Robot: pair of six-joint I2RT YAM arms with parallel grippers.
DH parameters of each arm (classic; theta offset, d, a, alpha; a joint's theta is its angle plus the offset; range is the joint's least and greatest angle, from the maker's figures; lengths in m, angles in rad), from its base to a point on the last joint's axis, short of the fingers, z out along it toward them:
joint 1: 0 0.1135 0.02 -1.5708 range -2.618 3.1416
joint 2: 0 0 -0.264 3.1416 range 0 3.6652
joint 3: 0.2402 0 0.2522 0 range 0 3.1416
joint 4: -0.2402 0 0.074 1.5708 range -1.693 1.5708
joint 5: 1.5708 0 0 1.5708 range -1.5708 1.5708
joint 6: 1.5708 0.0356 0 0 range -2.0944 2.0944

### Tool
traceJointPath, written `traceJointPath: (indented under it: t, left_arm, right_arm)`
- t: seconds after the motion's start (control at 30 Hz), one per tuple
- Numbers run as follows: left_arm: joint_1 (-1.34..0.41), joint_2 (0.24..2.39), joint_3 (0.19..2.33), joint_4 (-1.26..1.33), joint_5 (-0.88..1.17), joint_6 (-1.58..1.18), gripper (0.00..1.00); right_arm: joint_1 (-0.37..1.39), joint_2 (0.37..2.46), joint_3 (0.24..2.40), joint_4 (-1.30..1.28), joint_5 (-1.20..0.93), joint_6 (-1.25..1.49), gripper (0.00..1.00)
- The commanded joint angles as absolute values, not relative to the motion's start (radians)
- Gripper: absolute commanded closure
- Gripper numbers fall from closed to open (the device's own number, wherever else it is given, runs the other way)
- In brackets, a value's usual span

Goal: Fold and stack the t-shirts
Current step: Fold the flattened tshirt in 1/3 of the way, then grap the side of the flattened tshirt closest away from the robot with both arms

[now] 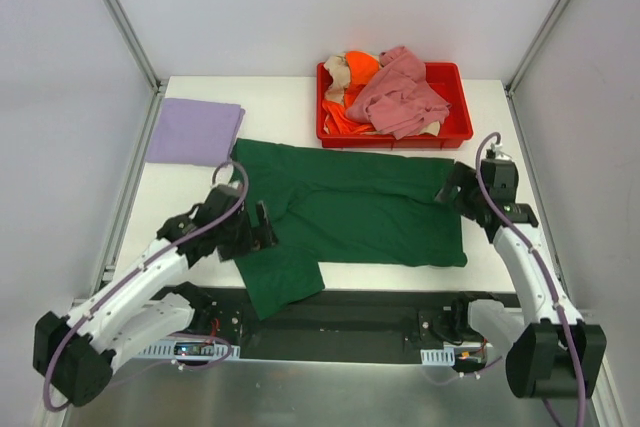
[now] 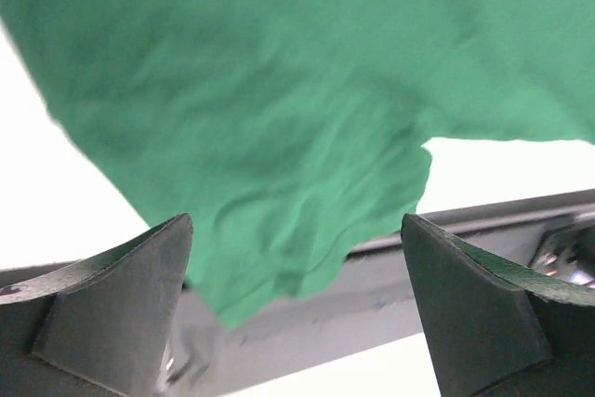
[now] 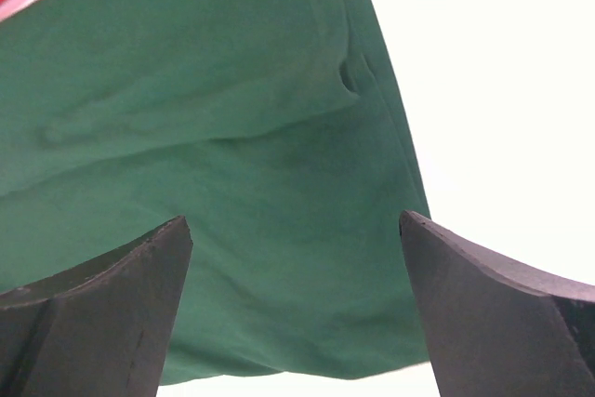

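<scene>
A dark green t-shirt [image 1: 350,207] lies spread across the middle of the table, one sleeve [image 1: 280,282] hanging over the near edge. A folded lavender t-shirt [image 1: 194,131] lies at the far left. Pink [image 1: 400,97], orange [image 1: 360,67] and beige [image 1: 338,75] t-shirts are heaped in the red tray. My left gripper [image 1: 262,229] is open and empty at the green shirt's left edge; its wrist view shows the green sleeve [image 2: 279,137]. My right gripper [image 1: 452,190] is open and empty over the shirt's right edge [image 3: 279,183].
The red plastic tray [image 1: 460,129] stands at the back centre-right. A dark metal rail [image 1: 380,312] runs along the table's near edge between the arm bases. Frame posts stand at both back corners.
</scene>
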State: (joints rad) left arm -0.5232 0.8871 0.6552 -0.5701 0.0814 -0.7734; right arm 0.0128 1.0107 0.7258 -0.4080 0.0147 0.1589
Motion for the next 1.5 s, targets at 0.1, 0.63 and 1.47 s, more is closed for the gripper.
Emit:
traceJointPath:
  t: [0.1, 0.63, 1.47]
  left_arm:
    - [-0.613, 0.648, 0.456, -0.865, 0.26, -0.951, 0.18]
    - [-0.703, 0.759, 0.334, -0.718, 0.365, -1.002, 0.59]
    - [-0.716, 0.643, 0.42, -0.598, 0.356, -0.956, 1.0]
  right_arm:
    - [0.011, 0.882, 0.652, -0.428, 0.081, 0.199, 0.04]
    - [0.009, 0.891, 0.627, -0.448, 0.126, 0.202, 0.04]
    - [0.011, 0.77, 0.457, -0.796, 0.066, 0.512, 0.01]
